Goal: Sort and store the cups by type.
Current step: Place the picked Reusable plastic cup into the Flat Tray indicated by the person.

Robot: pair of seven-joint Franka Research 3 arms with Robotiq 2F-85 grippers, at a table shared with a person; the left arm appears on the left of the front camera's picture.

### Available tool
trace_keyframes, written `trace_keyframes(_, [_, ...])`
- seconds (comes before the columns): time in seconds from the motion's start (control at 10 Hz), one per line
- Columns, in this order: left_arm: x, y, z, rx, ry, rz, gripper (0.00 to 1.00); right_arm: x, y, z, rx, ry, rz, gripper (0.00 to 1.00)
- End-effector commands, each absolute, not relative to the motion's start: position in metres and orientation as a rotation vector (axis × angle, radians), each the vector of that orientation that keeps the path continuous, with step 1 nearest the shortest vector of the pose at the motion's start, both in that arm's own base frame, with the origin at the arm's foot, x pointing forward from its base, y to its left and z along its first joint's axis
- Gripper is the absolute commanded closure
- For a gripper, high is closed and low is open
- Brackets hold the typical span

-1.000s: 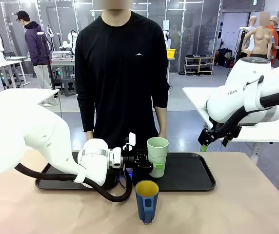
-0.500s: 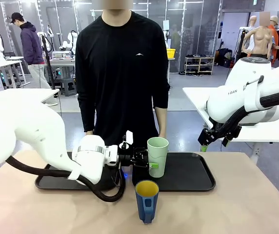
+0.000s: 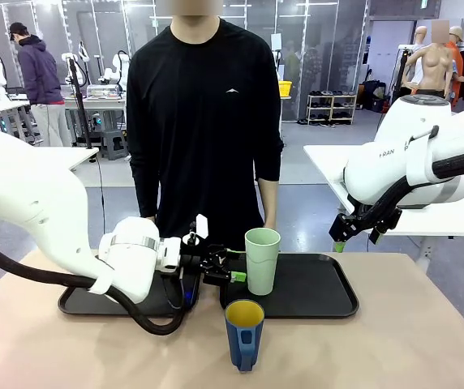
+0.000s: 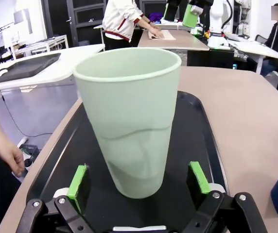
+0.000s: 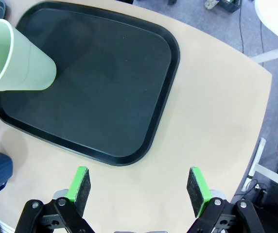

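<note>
A tall mint-green tumbler (image 3: 262,261) stands upright on a black tray (image 3: 317,290) at the far middle of the desk (image 3: 410,340), a little left of the tray's centre. Its mouth is up and nothing shows inside its rim.

The left gripper (image 3: 227,270) reaches in level from the left, just beside the tumbler's lower half. In the left wrist view its fingers (image 4: 78,182) stand apart. The tumbler's base sits just beyond the two green pads, and bare tray shows on either side, so neither pad touches the plastic.

A dark blue mug (image 3: 244,334) with a yellow inside stands upright on the bare desk, nearer than the tray's near edge and just in front of the tumbler. Its handle faces the near side. It is apart from both the tray and the left gripper.

The right gripper (image 5: 138,174) hangs high over the right side of the desk, well apart from both cups. It looks down on the tray's right end. Its fingers (image 5: 81,187) are spread wide with nothing between them.

A person (image 3: 204,121) in a black long-sleeved top stands at the far side of the desk behind the tray, arms down.
</note>
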State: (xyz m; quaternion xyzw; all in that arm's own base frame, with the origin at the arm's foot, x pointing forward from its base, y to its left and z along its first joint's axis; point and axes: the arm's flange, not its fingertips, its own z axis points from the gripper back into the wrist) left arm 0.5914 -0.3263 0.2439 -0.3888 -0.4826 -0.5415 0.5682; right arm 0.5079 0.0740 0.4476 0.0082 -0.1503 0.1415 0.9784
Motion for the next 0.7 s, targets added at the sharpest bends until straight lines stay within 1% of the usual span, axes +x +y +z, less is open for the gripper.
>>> trace_keyframes(0.0, [0.58, -0.314, 0.251, -0.874, -1.115, -1.268, 0.0, 0.507, 0.073, 0.448, 0.02, -0.314, 0.282, 0.0])
trace_keyframes(0.2, [0.576, -0.305, 0.253, -0.874, -1.117, -1.254, 0.0, 0.507, 0.073, 0.448, 0.02, -0.314, 0.282, 0.0])
trace_keyframes(0.3, [0.588, -0.313, 0.249, -0.893, -1.127, -1.262, 0.0, 0.507, 0.073, 0.448, 0.02, -0.314, 0.282, 0.0])
trace_keyframes(0.6, [0.588, -0.313, 0.249, -0.893, -1.127, -1.262, 0.0, 0.507, 0.073, 0.448, 0.02, -0.314, 0.282, 0.0])
